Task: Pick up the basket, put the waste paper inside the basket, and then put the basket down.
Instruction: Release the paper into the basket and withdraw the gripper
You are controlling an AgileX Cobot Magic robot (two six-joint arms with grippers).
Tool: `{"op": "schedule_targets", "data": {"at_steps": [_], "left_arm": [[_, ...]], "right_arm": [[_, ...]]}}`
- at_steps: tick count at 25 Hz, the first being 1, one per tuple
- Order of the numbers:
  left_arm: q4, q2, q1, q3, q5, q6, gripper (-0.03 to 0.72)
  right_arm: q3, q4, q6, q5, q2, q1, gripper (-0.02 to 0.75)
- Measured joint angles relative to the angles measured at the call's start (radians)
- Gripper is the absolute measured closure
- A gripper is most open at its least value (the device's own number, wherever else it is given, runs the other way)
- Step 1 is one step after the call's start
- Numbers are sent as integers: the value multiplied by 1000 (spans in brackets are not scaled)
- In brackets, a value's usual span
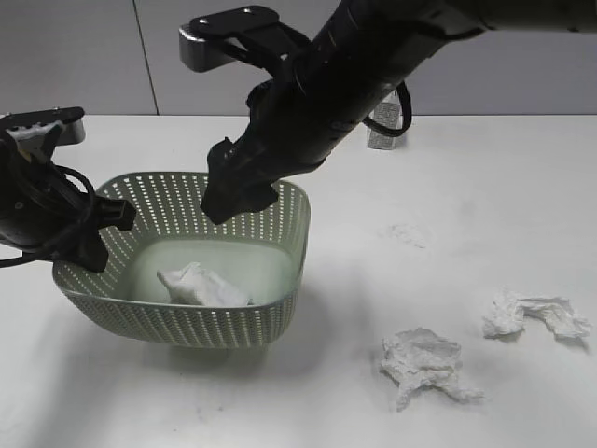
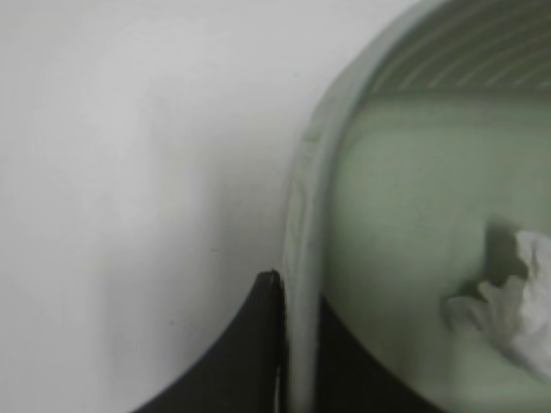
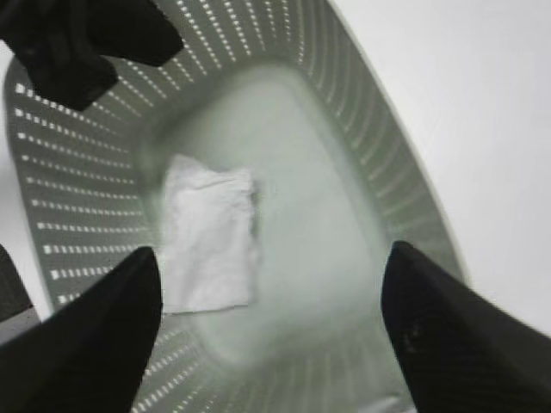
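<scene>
The left hand [image 1: 93,229] grips the basket [image 1: 252,322] rim at nine o'clock, one wad [image 1: 201,285] inside, while the right hand [image 1: 233,191] hangs spread open above.

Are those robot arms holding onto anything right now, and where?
The left gripper clamps the basket by its left rim. The right gripper hangs open above the basket, holding nothing.
</scene>
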Motion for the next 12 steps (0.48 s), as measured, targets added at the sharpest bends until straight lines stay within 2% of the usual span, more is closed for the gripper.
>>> {"op": "schedule_targets", "data": {"at_steps": [5, 9, 12], "left_arm": [[0, 0, 0, 0, 2, 0, 685], [0, 0, 0, 0, 5, -1, 685], [0, 0, 0, 0, 6, -1, 685]], "right_arm": [[-77, -200, 157, 93, -23, -52, 110], [-81, -235, 227, 201, -50, -199, 129], [-21, -237, 259, 242, -52, -328, 149]]}}
